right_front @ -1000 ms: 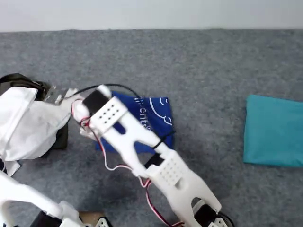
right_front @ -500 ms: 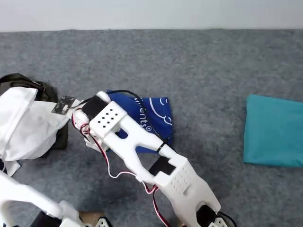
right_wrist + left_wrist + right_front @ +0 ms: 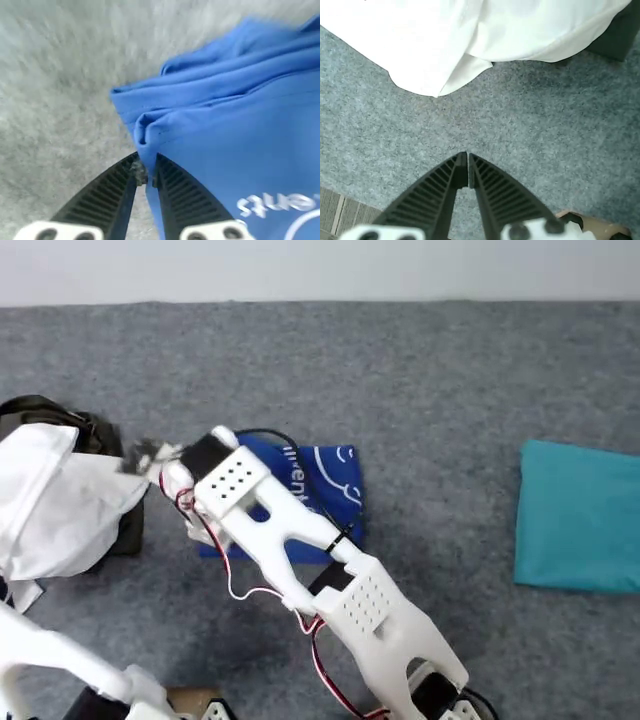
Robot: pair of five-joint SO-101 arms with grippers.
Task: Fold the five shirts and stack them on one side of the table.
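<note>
A blue shirt (image 3: pixel 325 485) with white print lies bunched near the table's middle. My right arm (image 3: pixel 240 485) stretches over its left part. My right gripper (image 3: pixel 145 172) is shut on a folded edge of the blue shirt (image 3: pixel 225 140), just above the carpet. A rumpled white shirt (image 3: pixel 50 500) lies at the left on a dark shirt (image 3: pixel 128 530). A teal shirt (image 3: pixel 578 518) lies folded flat at the right. My left gripper (image 3: pixel 468 157) hangs shut with nothing in it over bare carpet, a short way from the white shirt's (image 3: pixel 450 40) hem.
Grey carpet (image 3: pixel 440 380) covers the table, with open room at the back and between the blue and teal shirts. A white wall strip (image 3: pixel 320 270) bounds the far side. My left arm's base (image 3: pixel 60 660) stands at the front left.
My right arm's wrist lowered a little and shifted slightly sideways. The blue shirt's left edge stayed in place. The left arm and other shirts stayed still.
</note>
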